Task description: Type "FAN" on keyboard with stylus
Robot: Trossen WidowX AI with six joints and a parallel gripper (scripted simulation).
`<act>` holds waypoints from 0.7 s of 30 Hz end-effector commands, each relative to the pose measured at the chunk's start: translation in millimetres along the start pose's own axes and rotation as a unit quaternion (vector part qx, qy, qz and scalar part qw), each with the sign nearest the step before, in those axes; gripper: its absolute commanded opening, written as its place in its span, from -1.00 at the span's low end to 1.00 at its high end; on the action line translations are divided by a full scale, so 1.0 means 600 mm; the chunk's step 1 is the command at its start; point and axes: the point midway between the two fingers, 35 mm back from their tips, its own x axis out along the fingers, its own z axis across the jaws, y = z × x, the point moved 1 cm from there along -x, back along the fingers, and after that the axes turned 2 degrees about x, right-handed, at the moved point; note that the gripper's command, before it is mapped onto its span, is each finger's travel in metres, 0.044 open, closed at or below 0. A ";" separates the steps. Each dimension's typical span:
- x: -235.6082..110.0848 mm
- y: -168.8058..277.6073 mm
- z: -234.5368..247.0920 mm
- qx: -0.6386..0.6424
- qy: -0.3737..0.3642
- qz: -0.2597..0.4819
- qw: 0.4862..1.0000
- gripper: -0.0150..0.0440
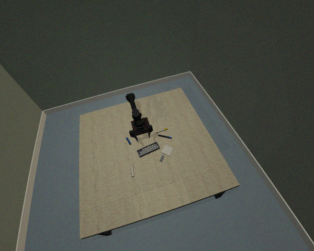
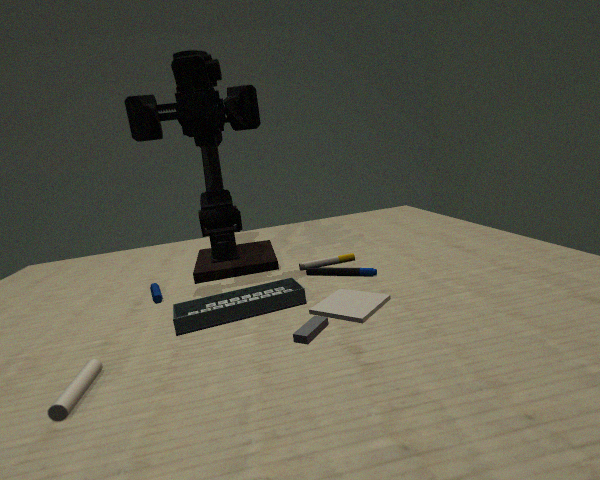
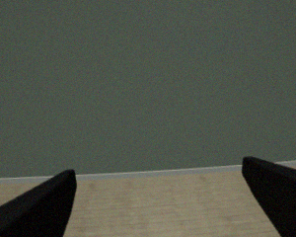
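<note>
The dark keyboard (image 1: 148, 149) (image 2: 240, 299) with pale keys lies on the table in front of the arm's base. A pale round stick (image 1: 132, 171) (image 2: 78, 387) with a dark end lies apart from it, nearer the top and exterior views. A short blue stick (image 1: 128, 140) (image 2: 156, 292) lies beside the keyboard, on the left in the top and exterior views; the top view shows a thin tip on it. Which of these is the stylus I cannot tell for certain. My gripper (image 1: 143, 138) (image 2: 194, 113) (image 3: 161, 171) is wide open and empty, raised high above the table.
A white marker with a yellow end (image 1: 161, 130) (image 2: 327, 261) and a black marker with a blue end (image 1: 164, 136) (image 2: 340, 271) lie right of the base. A white square pad (image 1: 167, 150) (image 2: 350, 304) and a small grey block (image 1: 161, 158) (image 2: 310, 329) lie right of the keyboard.
</note>
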 end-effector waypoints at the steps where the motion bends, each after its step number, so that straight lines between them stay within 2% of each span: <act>1: 0.002 0.004 0.001 0.001 -0.001 0.006 1.000 0.91; 3: 0.017 0.033 0.011 0.004 -0.009 0.056 0.998 0.73; 9: 0.047 0.175 0.059 0.010 -0.038 0.285 0.958 0.20; 16: 0.002 0.327 0.110 -0.013 -0.047 0.548 0.835 -0.42; 17: -0.010 0.344 0.115 -0.019 -0.046 0.582 0.811 -0.49; 21: -0.054 0.389 0.130 -0.043 -0.035 0.686 0.726 -0.49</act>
